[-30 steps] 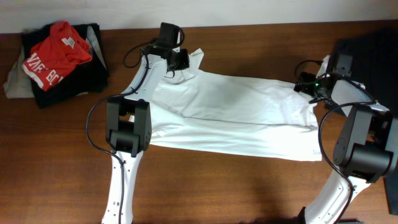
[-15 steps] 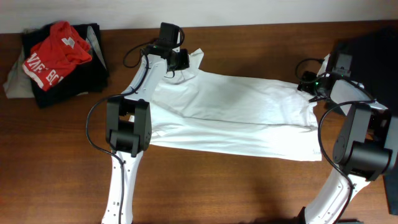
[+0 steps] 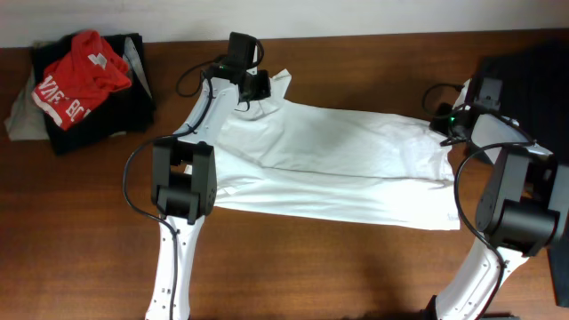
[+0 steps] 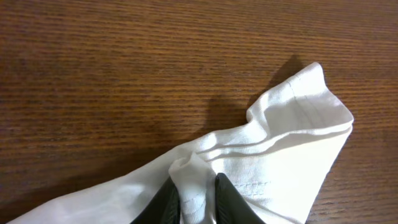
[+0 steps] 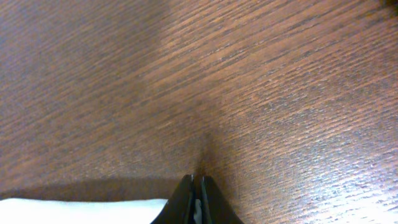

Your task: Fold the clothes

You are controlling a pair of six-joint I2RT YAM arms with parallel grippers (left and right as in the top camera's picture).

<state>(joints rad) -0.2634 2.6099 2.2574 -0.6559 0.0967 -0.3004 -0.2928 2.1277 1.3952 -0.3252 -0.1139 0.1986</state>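
The clothes, one large white shirt (image 3: pixel 329 160), lie spread flat across the middle of the brown table. My left gripper (image 3: pixel 249 96) is at the shirt's far left corner. In the left wrist view it (image 4: pixel 194 186) is shut on a pinched fold of the white cloth (image 4: pixel 292 137), which bunches up between the two dark fingers. My right gripper (image 3: pixel 442 124) sits at the shirt's far right edge. In the right wrist view its jaws (image 5: pixel 197 183) are pressed together with a thin sliver of white cloth between them, and more of the shirt (image 5: pixel 74 211) shows at the lower left.
A pile with a red T-shirt (image 3: pixel 80 76) on dark cloth lies at the back left corner. A big dark garment (image 3: pixel 524 71) covers the back right. The left arm's elbow is over the shirt's left part, and the right arm's elbow is beside its right edge.
My right gripper has gone from open to shut at the shirt's right edge. The left gripper has stayed on its fold, and the shirt has not shifted.
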